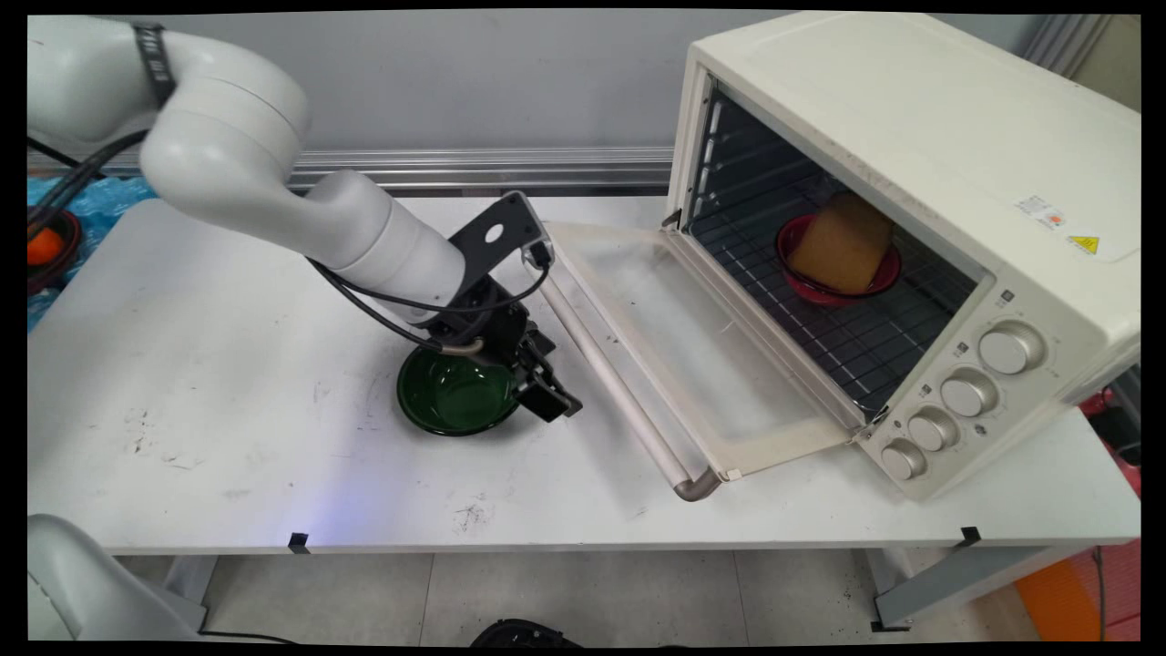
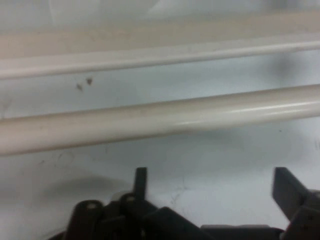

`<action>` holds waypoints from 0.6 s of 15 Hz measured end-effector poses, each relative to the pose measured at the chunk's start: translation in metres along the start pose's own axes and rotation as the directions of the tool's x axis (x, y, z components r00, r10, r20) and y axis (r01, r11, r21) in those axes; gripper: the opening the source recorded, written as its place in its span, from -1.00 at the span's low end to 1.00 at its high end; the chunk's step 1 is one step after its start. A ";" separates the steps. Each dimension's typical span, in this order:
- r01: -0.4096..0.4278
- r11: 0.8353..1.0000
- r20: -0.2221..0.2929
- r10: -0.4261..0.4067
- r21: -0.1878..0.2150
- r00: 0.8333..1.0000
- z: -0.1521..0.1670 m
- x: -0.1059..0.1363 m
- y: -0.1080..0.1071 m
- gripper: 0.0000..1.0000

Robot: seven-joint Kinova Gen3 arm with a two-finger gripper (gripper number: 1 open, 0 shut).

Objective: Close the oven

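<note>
My gripper hangs low over the white table, right at the right rim of a dark green bowl. In the hand view the gripper stands open: its two black fingers are wide apart with only bare table between them. Just ahead of them runs the cream bar handle of the oven door. The bowl looks empty, and the wrist hides its upper right rim.
A cream toaster oven stands at the right with its door folded down flat onto the table, the handle toward me. On the rack inside sits a red bowl holding a brown block. Black cables loop under the wrist.
</note>
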 end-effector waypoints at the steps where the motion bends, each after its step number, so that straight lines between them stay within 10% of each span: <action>1: -0.003 1.000 0.000 0.003 0.002 1.000 0.004 0.001 -0.001 1.00; 2: -0.007 1.000 0.000 0.007 0.003 1.000 0.009 0.002 -0.002 -1.00; 9: -0.015 1.000 -0.010 0.015 0.013 1.000 0.027 0.005 -0.008 -1.00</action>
